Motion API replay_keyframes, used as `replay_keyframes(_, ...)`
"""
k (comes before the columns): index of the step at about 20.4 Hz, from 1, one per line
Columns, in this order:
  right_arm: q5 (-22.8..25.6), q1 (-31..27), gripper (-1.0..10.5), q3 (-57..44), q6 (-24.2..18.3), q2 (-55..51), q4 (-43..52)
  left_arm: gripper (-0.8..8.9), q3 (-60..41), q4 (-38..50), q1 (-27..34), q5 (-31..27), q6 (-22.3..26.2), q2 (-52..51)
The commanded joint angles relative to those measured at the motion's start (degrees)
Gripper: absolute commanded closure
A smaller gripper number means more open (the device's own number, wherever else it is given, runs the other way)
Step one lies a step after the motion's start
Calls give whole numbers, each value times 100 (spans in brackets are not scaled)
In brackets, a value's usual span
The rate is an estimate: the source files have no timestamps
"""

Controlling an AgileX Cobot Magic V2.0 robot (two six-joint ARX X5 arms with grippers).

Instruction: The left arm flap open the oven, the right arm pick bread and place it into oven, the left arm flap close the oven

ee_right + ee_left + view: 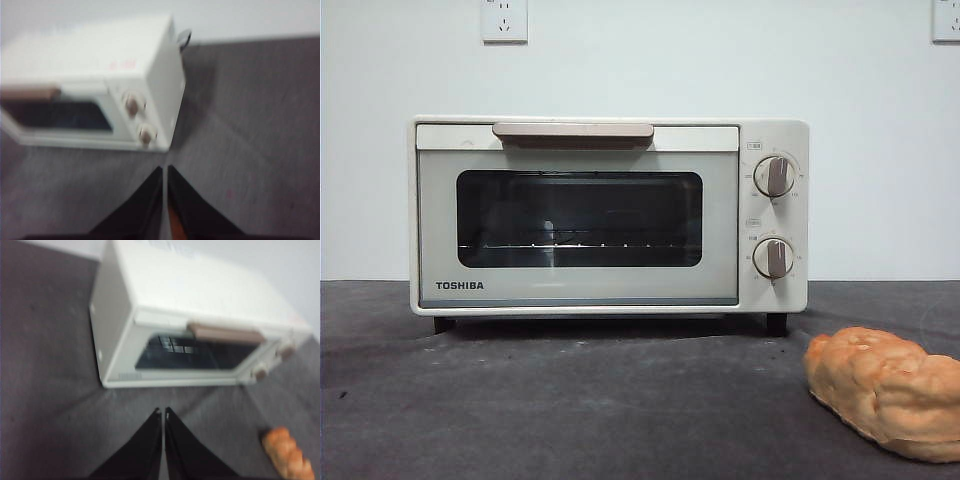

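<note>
Front view level, close; blurry wrist views overhead share oven (610,215).

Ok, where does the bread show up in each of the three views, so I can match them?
Front view: the bread lies at the lower right on the dark table, nearer the camera than the oven.
Left wrist view: in the lower right corner, partly cut off.
Right wrist view: only an orange sliver shows between the jaws; probably the bread.
Shared landmark: the oven's two knobs.

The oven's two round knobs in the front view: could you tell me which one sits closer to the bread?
The lower knob on the oven. It sits directly beneath the upper knob, nearer the table where the bread lies.
</note>
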Motion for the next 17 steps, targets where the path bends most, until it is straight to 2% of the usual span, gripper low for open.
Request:
replay_keyframes(1,-243,-2,934,302,-476,361,-535,798,271,-385,-20,197,608,232)
replay_keyframes(6,-514,46,934,439,-697,745,-1172,798,503,-1049,-146,245,1032,474)
replay_keyframes(12,-509,149,922,439,-695,809,-1274,798,511,-1187,-216,245,1051,466)
replay_keyframes(13,-509,149,883,439,-691,809,-1276,798,511,-1193,-216,245,1051,466)
replay_keyframes(17,-511,151,540,439,-629,809,-1276,798,511,-1196,-216,245,1049,466)
